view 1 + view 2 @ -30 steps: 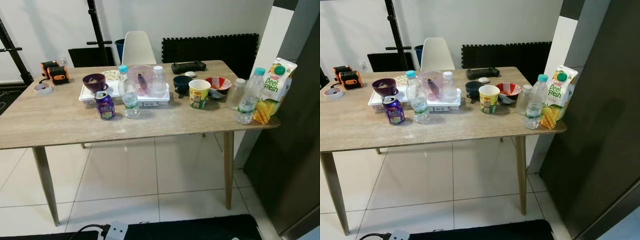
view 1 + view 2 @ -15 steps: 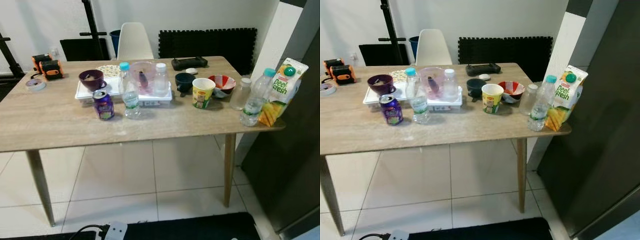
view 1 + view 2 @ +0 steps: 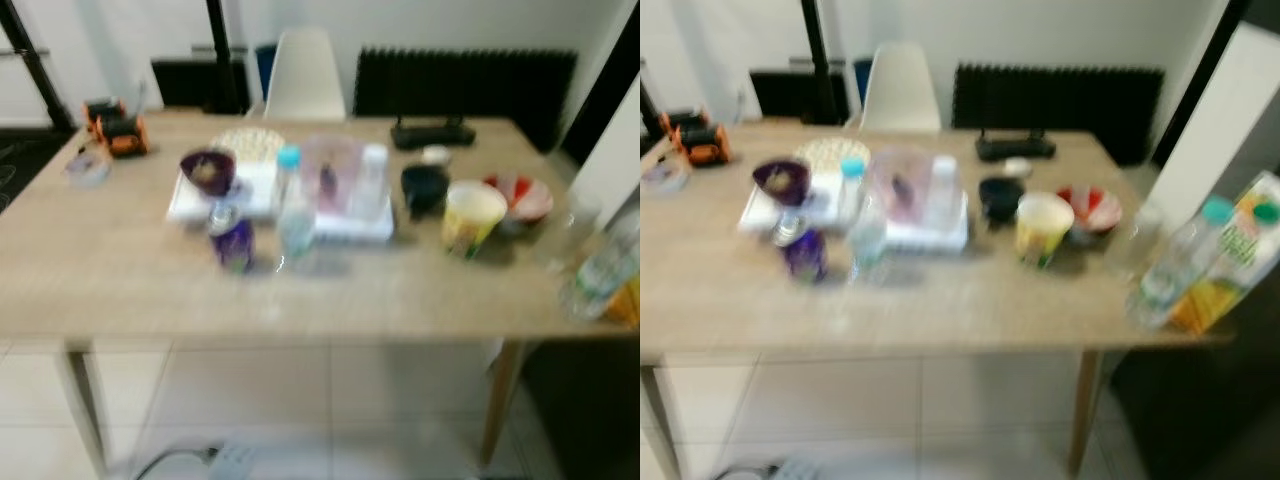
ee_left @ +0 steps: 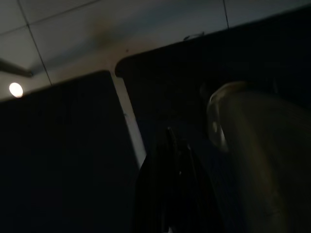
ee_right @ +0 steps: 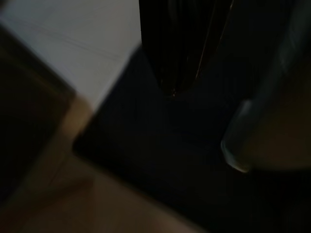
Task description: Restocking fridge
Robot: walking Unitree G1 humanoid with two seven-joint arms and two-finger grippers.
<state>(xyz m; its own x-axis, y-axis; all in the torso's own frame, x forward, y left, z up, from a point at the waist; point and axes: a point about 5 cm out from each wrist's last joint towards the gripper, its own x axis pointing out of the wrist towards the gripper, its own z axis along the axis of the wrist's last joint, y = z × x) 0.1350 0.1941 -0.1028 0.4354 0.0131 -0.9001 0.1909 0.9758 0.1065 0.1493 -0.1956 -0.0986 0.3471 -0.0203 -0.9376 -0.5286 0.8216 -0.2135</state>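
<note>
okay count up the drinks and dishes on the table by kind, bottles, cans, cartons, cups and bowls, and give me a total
Bottles: 4
Cans: 1
Cartons: 1
Cups: 3
Bowls: 1
Total: 10

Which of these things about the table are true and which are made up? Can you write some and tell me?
1. The juice carton stands at the table's right end. True.
2. The purple can lies tipped over on the floor. False: it stands upright on the table, near the front edge.
3. A white chair is behind the table. True.
4. The yellow cup sits inside the white tray. False: it stands on the bare tabletop, to the right of the tray.
5. A bottle with a teal cap stands beside the juice carton. True.
6. The purple cup is at the table's right end. False: it is towards the left, on the tray.
</note>
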